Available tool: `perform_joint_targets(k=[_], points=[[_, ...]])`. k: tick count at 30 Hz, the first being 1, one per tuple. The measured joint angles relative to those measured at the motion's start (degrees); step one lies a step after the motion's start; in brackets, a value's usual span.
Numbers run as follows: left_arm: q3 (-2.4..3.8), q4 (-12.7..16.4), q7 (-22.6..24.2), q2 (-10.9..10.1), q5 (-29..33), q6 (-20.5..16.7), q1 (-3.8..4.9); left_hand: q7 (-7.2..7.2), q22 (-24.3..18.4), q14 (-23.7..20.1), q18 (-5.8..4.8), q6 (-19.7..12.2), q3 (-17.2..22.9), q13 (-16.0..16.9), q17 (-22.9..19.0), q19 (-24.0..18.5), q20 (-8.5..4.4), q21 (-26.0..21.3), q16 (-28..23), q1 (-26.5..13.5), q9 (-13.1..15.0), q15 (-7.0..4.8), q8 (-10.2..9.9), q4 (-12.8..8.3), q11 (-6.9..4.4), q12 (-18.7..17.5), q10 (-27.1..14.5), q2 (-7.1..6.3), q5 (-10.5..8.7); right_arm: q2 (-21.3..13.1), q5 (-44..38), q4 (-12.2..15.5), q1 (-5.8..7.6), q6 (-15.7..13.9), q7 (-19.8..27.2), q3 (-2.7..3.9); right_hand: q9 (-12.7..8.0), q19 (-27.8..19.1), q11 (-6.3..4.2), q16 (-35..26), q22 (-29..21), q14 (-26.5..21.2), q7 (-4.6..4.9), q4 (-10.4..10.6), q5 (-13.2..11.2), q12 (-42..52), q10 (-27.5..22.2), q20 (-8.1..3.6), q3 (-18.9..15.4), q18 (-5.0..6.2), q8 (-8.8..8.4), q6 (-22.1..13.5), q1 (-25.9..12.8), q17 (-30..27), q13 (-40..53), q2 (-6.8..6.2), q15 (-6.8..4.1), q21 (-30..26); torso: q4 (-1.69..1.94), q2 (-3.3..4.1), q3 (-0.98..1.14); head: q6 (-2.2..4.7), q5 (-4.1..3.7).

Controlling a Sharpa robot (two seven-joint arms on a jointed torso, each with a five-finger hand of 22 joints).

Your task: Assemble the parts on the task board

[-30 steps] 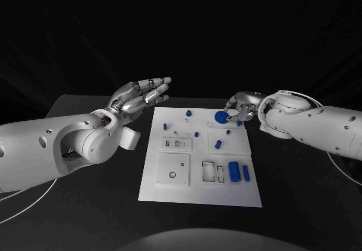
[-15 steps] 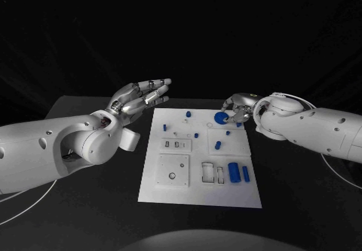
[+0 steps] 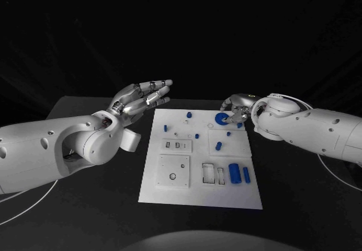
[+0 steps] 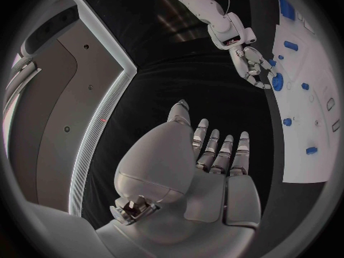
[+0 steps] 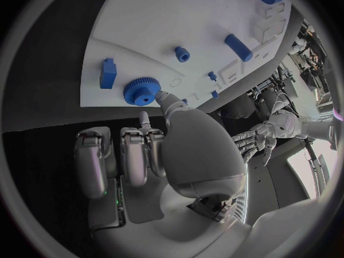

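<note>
— Looking down from the head: where is the right hand (image 3: pixel 235 108)?
— At the far right corner of the task board (image 3: pixel 201 196), fingertips down at a blue gear (image 3: pixel 222 118). Touching it, as far as can be told; whether gripped, cannot tell here.
— And the left hand (image 3: pixel 140 98)?
— Raised off the board's far left corner, palm sideways, fingers apart, holding nothing. Well apart from the gear.
— Other parts?
— Small blue pegs scattered between the two hands; two blue cylinders (image 3: pixel 238 172) lying side by side nearer the robot, well away from both hands.

— Switching to the left wrist?
— Same open palm (image 4: pixel 208 172), fingers straight and slightly apart, nothing in it. Beyond the fingertips, over black table (image 4: pixel 179 80), the other hand (image 4: pixel 252 69) with fingers curled down onto the gear (image 4: pixel 277 82) at the white board's edge (image 4: pixel 301 155).

— And from the right wrist?
— Thumb tip (image 5: pixel 166 100) laid against the rim of the toothed blue gear (image 5: pixel 140 91), which lies flat on the board (image 5: pixel 179 17) close to its edge. Other fingers (image 5: pixel 122 155) curled back beside the palm, off the gear. So touching, not pinching. Just beside the gear, a small blue block (image 5: pixel 108 73); farther past the fingertips, a short blue bushing (image 5: pixel 182 54) and a blue cylinder (image 5: pixel 238 47).
</note>
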Motion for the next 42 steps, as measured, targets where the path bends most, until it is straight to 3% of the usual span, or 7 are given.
perform_joint_targets(k=[11,22,25,31,36,42], points=[[0.0,0.07,-0.03,-0.04,0.0,0.11,0.0,0.0,0.0,0.0,0.0,0.0,0.0,-0.01,0.0,0.0,0.0,0.0,0.0,0.0,0.0,0.0,0.0,0.0,0.0,0.0,0.0,0.0,0.0,0.62,-0.07,-1.0,-0.44,1.01,-0.52,0.0,-0.53,0.12,0.28,0.0,-0.01,0.01,0.73,0.0,-3.74,0.0,-0.12,0.3,0.0,0.0,1.1,0.73,-0.39,-0.01,-0.01,0.39,0.42,-0.58,-0.01,-0.01,0.01,-0.44,0.01],[0.0,0.1,-0.03,-0.04,0.0,0.18,0.0,0.0,-0.01,0.0,0.0,0.0,0.0,-0.01,0.0,0.0,0.0,0.0,0.02,0.23,0.06,0.0,0.0,0.0,0.0,0.0,0.0,-0.23,0.0,1.28,-0.16,-2.16,-0.66,1.82,-0.85,0.01,-1.04,-0.08,0.48,0.0,-0.01,0.21,0.73,0.0,-3.66,0.0,0.08,0.5,0.0,0.01,1.1,0.73,-0.38,-0.01,-0.01,0.38,0.62,-1.23,-0.02,-0.01,0.01,-1.03,0.05],[0.0,0.22,-0.04,-0.11,0.0,0.2,0.0,0.0,-0.01,0.0,0.0,0.0,0.0,-0.01,-0.01,0.0,0.0,0.0,0.22,0.23,0.06,0.0,0.0,0.0,0.0,0.0,0.0,-0.23,0.0,1.46,-0.2,-2.44,-0.73,2.02,-0.88,0.0,-1.58,-0.08,0.48,0.0,-0.01,0.21,0.73,-0.33,-1.77,0.0,0.08,0.49,0.33,0.01,0.98,0.73,-0.37,0.0,-0.01,0.38,0.62,-1.32,-0.01,-0.01,0.01,-1.21,0.05],[0.0,0.26,-0.05,-0.25,0.0,0.23,0.0,0.21,-0.02,0.0,0.0,0.21,0.0,-0.02,-0.01,0.0,0.0,0.0,0.22,0.23,0.06,0.0,0.0,0.0,0.0,0.0,0.0,-0.23,0.0,1.77,-0.32,-2.91,-0.73,2.13,-0.88,0.1,-2.63,-0.08,0.48,0.0,-0.01,0.21,0.88,-1.93,5.89,0.0,0.08,0.49,2.21,0.0,0.86,3.04,0.08,0.03,-0.01,0.58,0.62,-1.68,0.01,-0.01,0.01,-1.33,0.19],[0.0,0.3,-0.07,-0.28,0.0,0.25,0.0,0.21,-0.02,0.0,0.0,0.21,0.0,-0.02,-0.01,0.0,0.0,0.0,0.22,0.23,0.05,0.0,0.0,0.0,0.0,0.0,0.0,-0.23,0.0,1.88,-0.51,-3.12,-0.74,2.14,-0.84,0.17,-2.74,-0.08,0.48,0.0,-0.01,0.21,0.85,-3.21,7.48,0.0,0.08,0.49,3.55,0.01,1.32,4.54,1.5,0.03,-0.02,-0.1,0.62,-1.91,0.01,-0.01,0.01,-1.43,0.26],[0.0,0.33,-0.11,-0.28,0.0,0.28,-0.01,0.21,-0.02,0.0,0.0,0.21,0.0,-0.02,-0.01,0.2,0.21,0.0,0.22,0.23,0.05,0.0,0.0,0.0,0.0,0.0,0.0,-0.22,0.0,1.94,-0.73,-3.14,-0.72,2.14,-0.76,0.23,-2.59,-0.08,0.48,0.0,0.03,0.21,0.89,-4.36,7.48,0.0,0.08,0.49,4.7,0.01,2.89,6.54,1.85,0.03,-0.02,-0.29,0.62,-1.98,-0.02,-0.01,0.01,-1.47,0.32]])
